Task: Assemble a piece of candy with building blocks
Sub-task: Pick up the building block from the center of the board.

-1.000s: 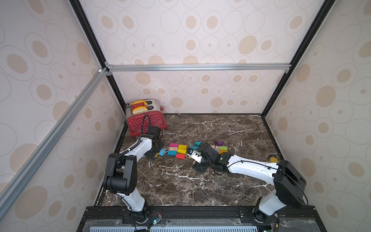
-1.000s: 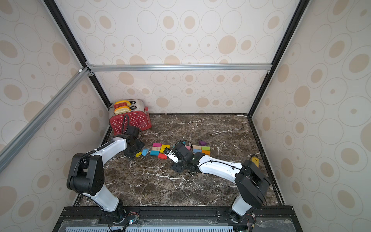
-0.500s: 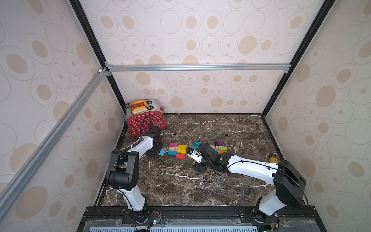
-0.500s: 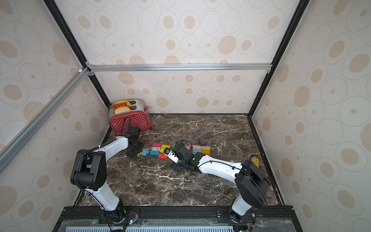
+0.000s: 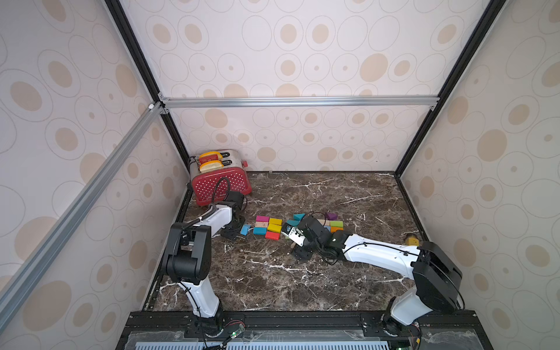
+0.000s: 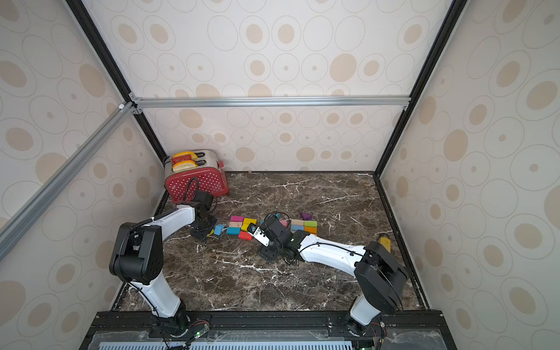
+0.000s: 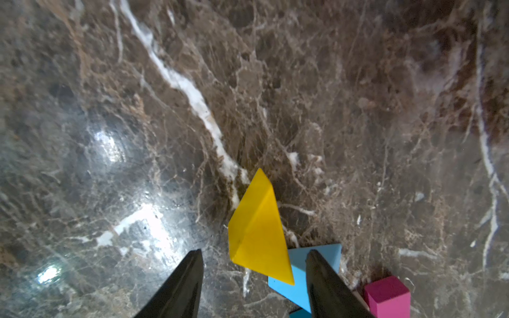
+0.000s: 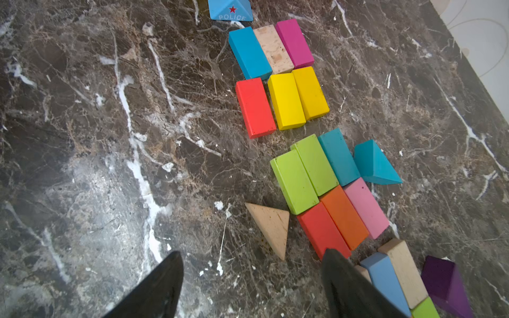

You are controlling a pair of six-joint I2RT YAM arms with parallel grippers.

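While the yellow wedge point(image 7: 256, 228), at the nine o'clock end of the building blocks point(image 6: 239, 225), is flanked by the parted jaws of the left gripper point(image 7: 254, 252) and the right gripper point(image 8: 252, 252) is held open, a grasp is judged in hand, closure and lifting being called for.

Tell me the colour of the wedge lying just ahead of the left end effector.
Yellow; the wedge shows best in the left wrist view.
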